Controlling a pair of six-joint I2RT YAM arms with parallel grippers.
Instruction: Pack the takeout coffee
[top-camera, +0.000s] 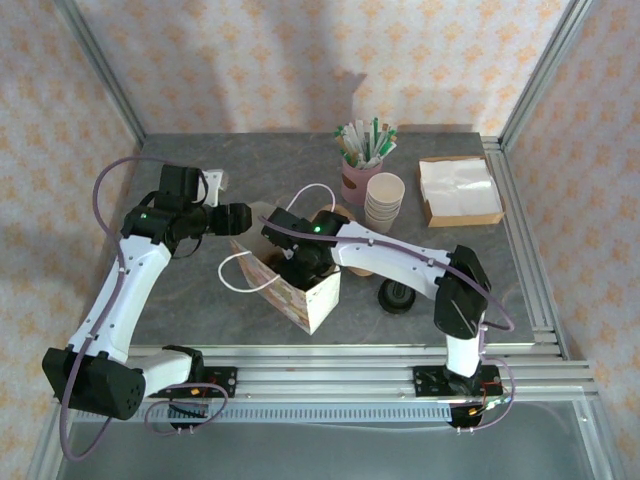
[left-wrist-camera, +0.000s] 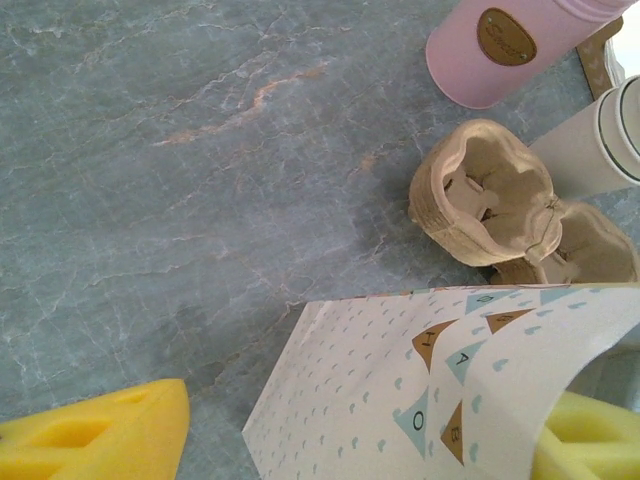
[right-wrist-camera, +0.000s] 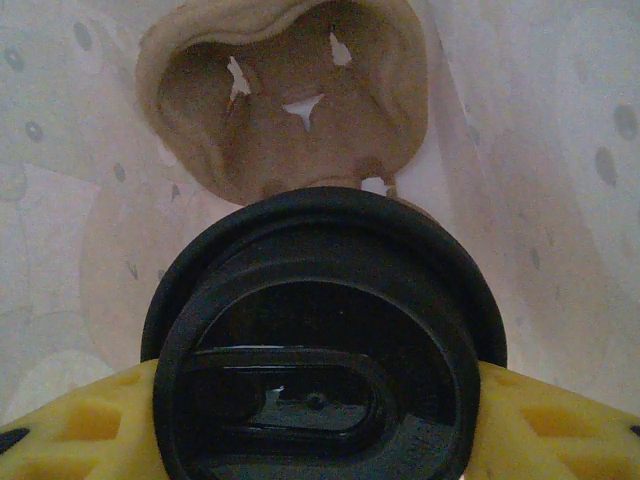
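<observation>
The takeout coffee (right-wrist-camera: 320, 360), black dome lid up, sits between the yellow fingers (right-wrist-camera: 70, 430) of my right gripper (right-wrist-camera: 320, 425), which is shut on it. It hangs inside the patterned paper bag (top-camera: 305, 295), above a brown pulp cup carrier (right-wrist-camera: 290, 100) on the bag's floor. In the top view my right gripper (top-camera: 300, 262) reaches down into the bag's mouth. My left gripper (left-wrist-camera: 340, 440) is open at the bag's far-left rim, with the bag wall (left-wrist-camera: 400, 380) between its widely spread yellow fingers (left-wrist-camera: 95, 430).
A second black lid piece (top-camera: 397, 296) lies on the table right of the bag. Behind the bag stand a pink holder with straws (top-camera: 360, 178), a stack of cream cups (top-camera: 384, 200) and a napkin box (top-camera: 460, 190). Another pulp carrier (left-wrist-camera: 490, 195) lies beside the bag.
</observation>
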